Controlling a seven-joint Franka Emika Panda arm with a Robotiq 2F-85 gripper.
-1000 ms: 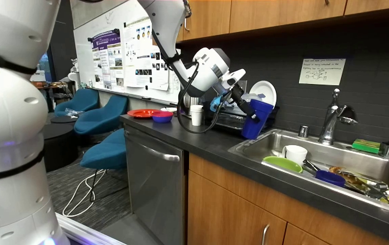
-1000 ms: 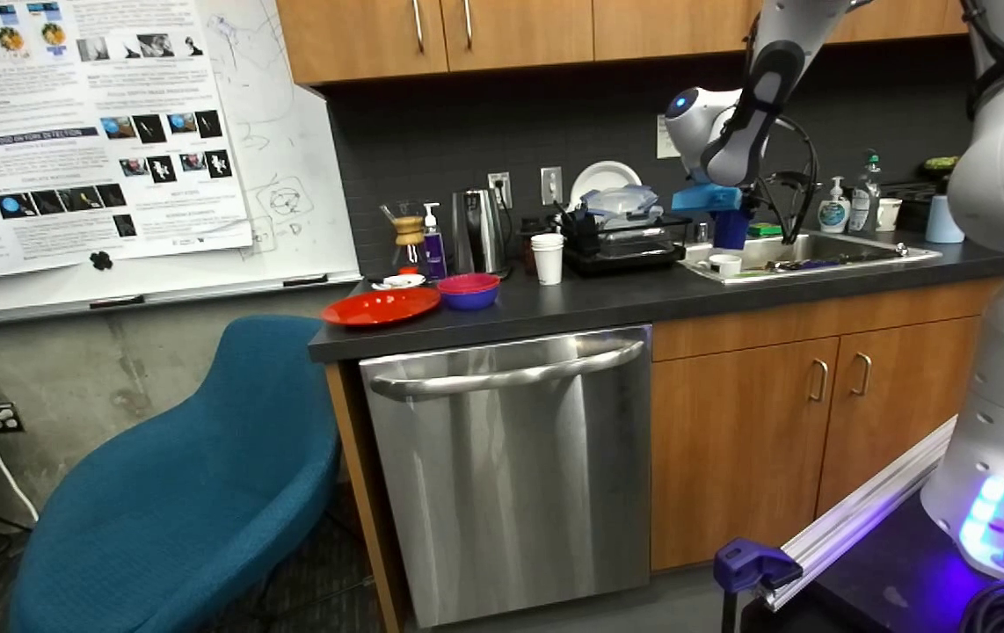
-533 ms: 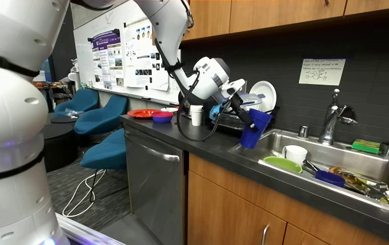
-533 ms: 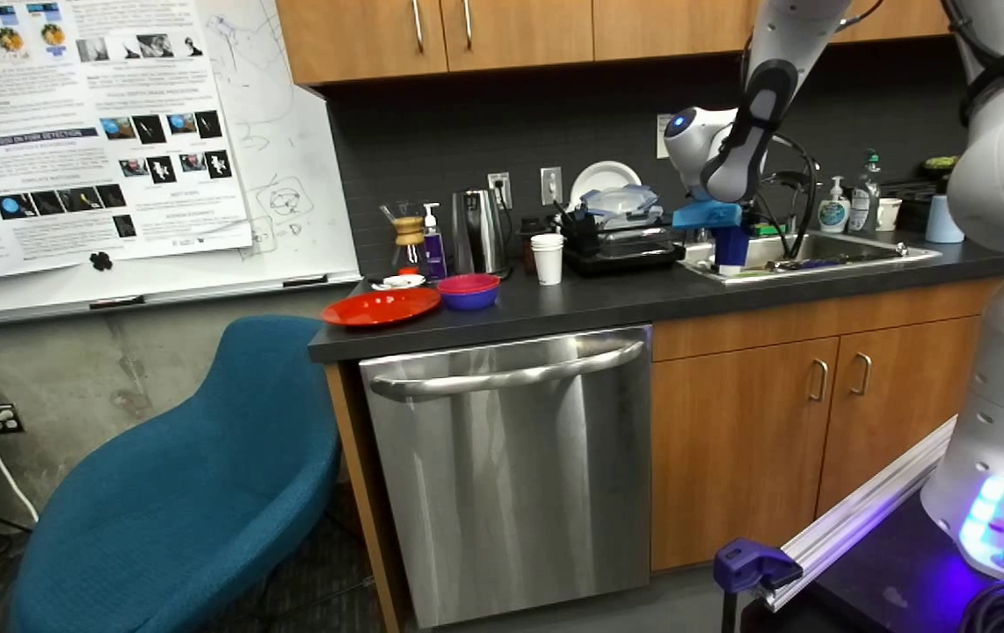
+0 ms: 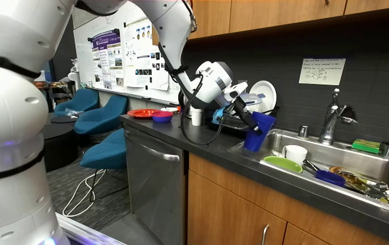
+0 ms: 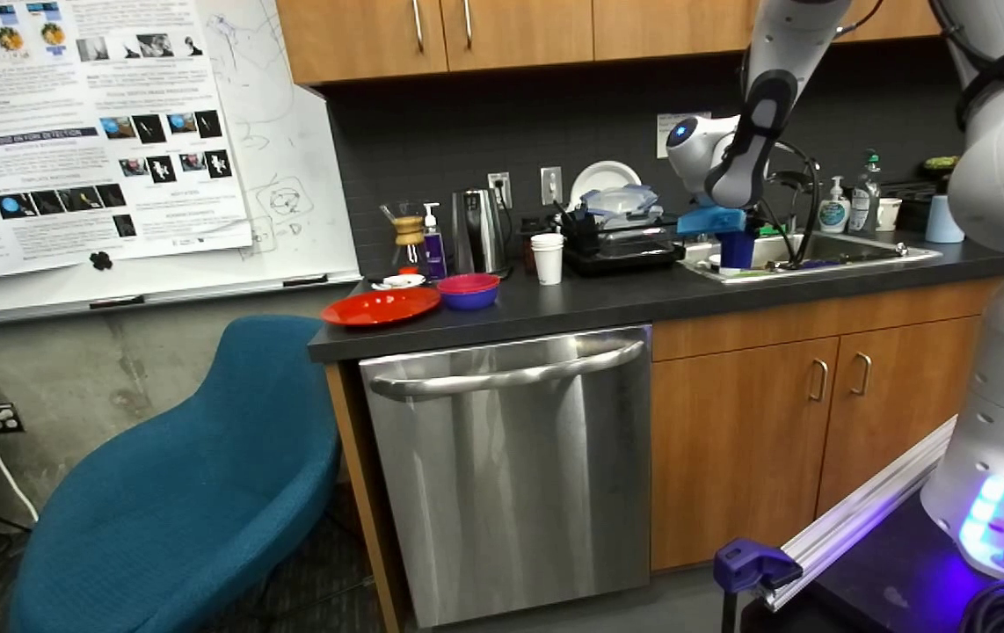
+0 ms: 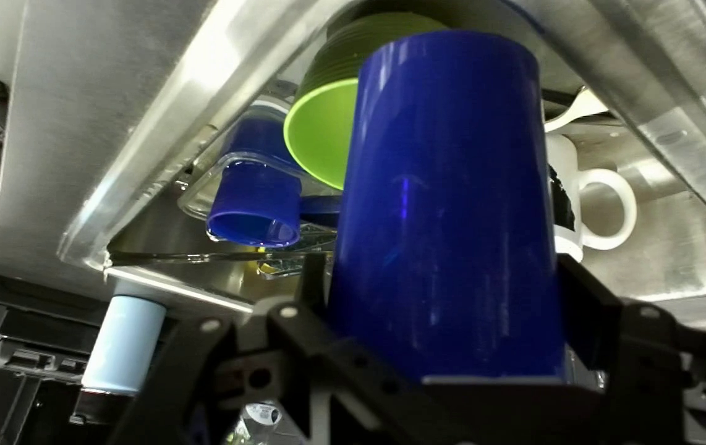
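Gripper [image 7: 446,285] clamped around 1 tall blue cup [image 5: 256,140], pressing both sides. Cup leans at the left end of the sink [image 5: 361,161]; can't tell from here if its base touches the rim. Main risk, my guess: smooth, tapered wall, so it could slide out of the grip and drop. Lowered at this lean, the base might catch the edge and twist. Farther right, it could shove the green bowl [image 5: 283,164] into the white mug [image 5: 296,154] just beyond, or hit the 2nd blue cup [image 5: 330,177].
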